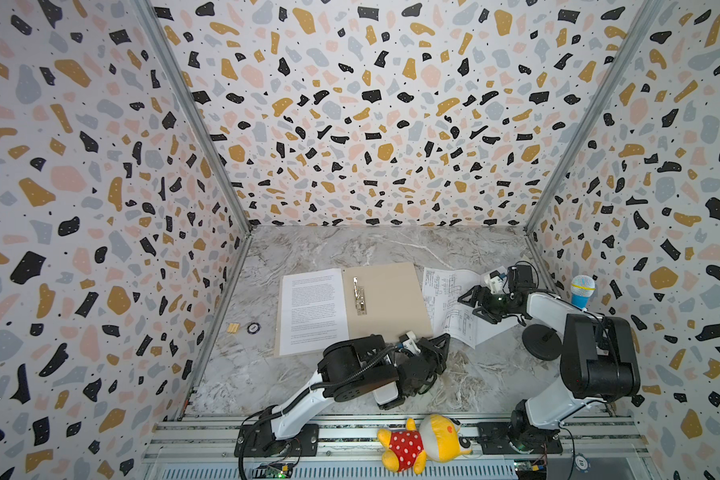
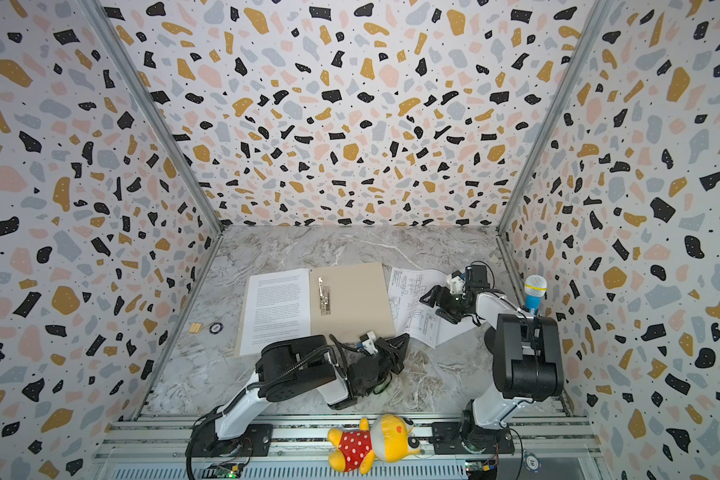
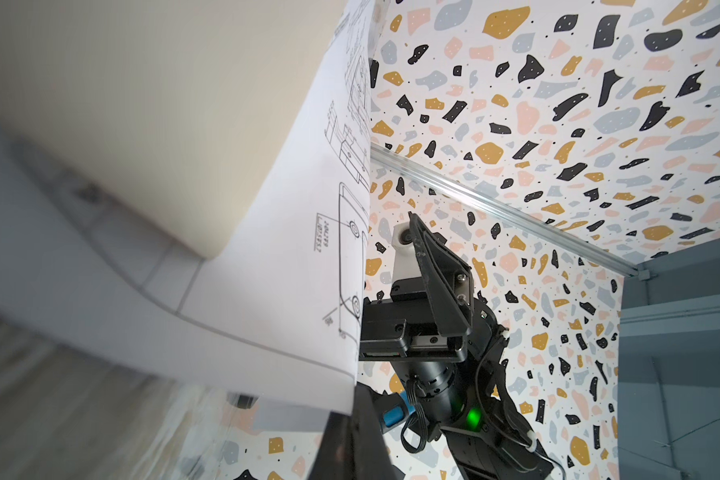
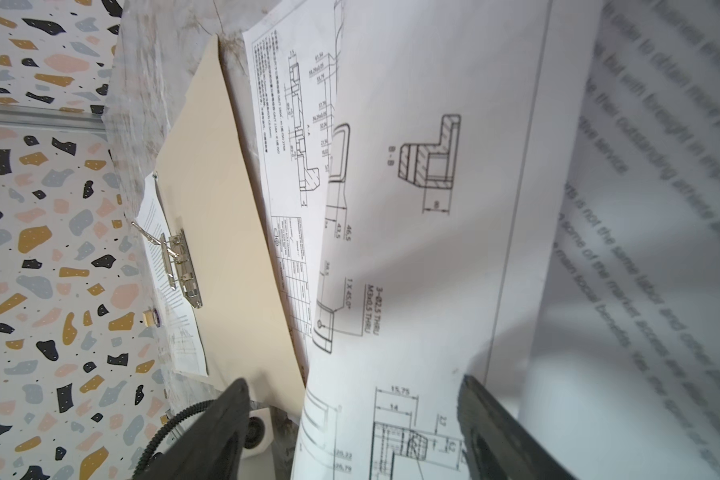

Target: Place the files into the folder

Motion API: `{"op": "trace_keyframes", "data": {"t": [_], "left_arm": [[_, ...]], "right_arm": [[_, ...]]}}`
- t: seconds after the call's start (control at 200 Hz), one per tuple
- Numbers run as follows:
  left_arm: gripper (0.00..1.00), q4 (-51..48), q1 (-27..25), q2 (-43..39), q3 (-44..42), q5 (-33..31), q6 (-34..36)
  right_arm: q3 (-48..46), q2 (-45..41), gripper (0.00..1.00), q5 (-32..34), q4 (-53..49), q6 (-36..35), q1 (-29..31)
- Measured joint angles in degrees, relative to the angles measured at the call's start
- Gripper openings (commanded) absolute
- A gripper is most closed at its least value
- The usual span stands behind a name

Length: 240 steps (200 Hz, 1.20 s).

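Limp drawing sheet (image 1: 445, 291), pinched at its near corner

My left tool (image 1: 443, 340) is clamped shut on this light, floppy paper just right of the open folder (image 1: 391, 299). My right tool (image 1: 472, 305) hangs wide open and empty above it. I judge it needs edge grips, since it buckles.

Three walls papered in a terrazzo print of black, ochre, pink and grey chips on white close the cell: the back wall (image 1: 371, 104) at 12 o'clock, the left wall (image 1: 80, 199) at 9 and the right wall (image 1: 666, 174) at 3. Bare aluminium posts (image 1: 192, 112) run down both back corners. The worktop (image 1: 350, 245) is grey-white veined marble. Ribbed aluminium rails (image 1: 350, 434) edge it at 6 o'clock. The light is even and the shadows are soft.
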Motion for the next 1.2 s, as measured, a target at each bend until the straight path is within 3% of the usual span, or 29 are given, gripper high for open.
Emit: {"op": "trace_keyframes", "data": {"t": [0.235,0.315,0.446,0.681,0.881,1.016,1.201], "left_arm": [[0.03,-0.3,0.5,-2.1,0.3,-0.2,0.3],[0.03,-1.0,1.0,-4.8,0.5,-0.2,0.8],[0.03,-2.6,3.0,-10.5,1.6,0.1,2.3],[0.03,-6.4,10.7,-19.5,4.7,3.4,7.1],[0.04,-15.7,19.0,-26.8,8.2,8.6,14.7],[0.04,-20.7,23.6,-33.0,7.7,11.5,21.0],[0.04,-19.1,24.3,-36.8,-3.3,13.9,24.9]], "right_arm": [[4.8,-3.0,0.87,-1.0,-3.2,0.6,-2.2],[7.9,-4.7,0.93,-0.9,-4.3,0.6,-2.5],[12.1,-8.3,0.94,-0.6,-5.6,0.4,-2.6],[19.3,-10.6,0.94,-0.8,-7.5,0.4,-2.7],[23.3,-10.8,0.94,-2.7,-7.6,1.3,-2.7],[21.5,-11.3,0.94,-4.7,-5.3,2.1,-2.6],[8.6,-13.0,0.94,-7.0,-0.5,3.7,-1.8]]}}
